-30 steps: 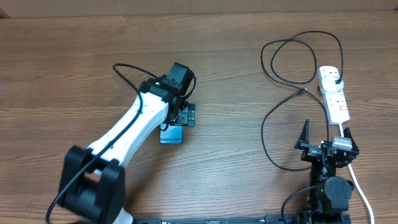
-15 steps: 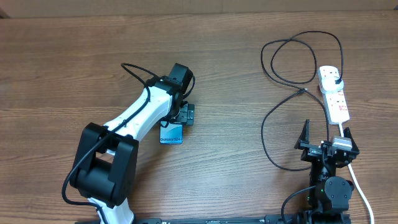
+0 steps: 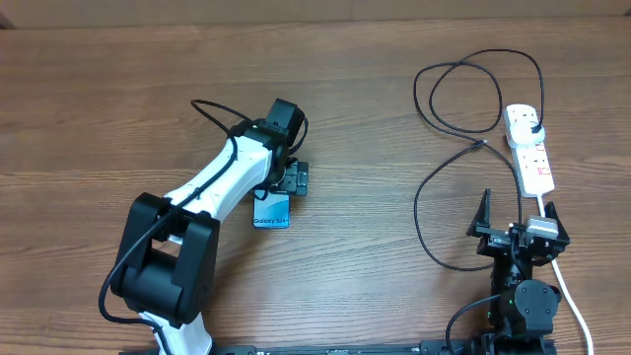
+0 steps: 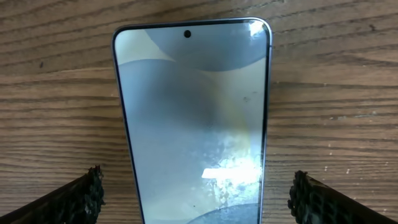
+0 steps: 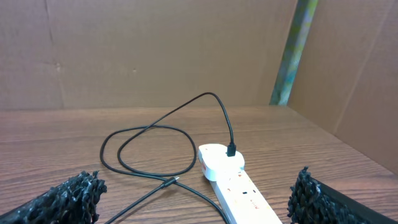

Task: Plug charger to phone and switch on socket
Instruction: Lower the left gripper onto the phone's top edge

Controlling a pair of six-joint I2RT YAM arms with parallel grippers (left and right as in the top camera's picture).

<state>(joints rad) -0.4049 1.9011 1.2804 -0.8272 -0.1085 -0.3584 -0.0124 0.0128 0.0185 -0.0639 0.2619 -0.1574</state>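
Observation:
The phone (image 4: 193, 118) lies flat on the wooden table with its light screen up. Its near end shows below my left arm in the overhead view, phone (image 3: 272, 215). My left gripper (image 4: 199, 194) is open and straddles the phone toward its far end, one finger on each side and clear of its edges; from overhead the left gripper (image 3: 288, 181) is partly hidden by the arm. The charger (image 3: 473, 89) loops at the far right, with its plug tip (image 3: 480, 144) loose on the table and its other end in the white socket (image 3: 533, 158). My right gripper (image 3: 516, 213) stands open in front of the socket (image 5: 245, 199), with nothing between its fingers.
The socket's white cord (image 3: 574, 296) runs down past the right arm's base. The black cable (image 5: 149, 152) curves left of the socket, plug tip (image 5: 169, 182) near it. Cardboard walls (image 5: 155, 50) stand behind the table.
The left arm's elbow has dropped and pulled in over the last second, while its gripper stayed over the phone. The right arm, cable and socket have not moved.

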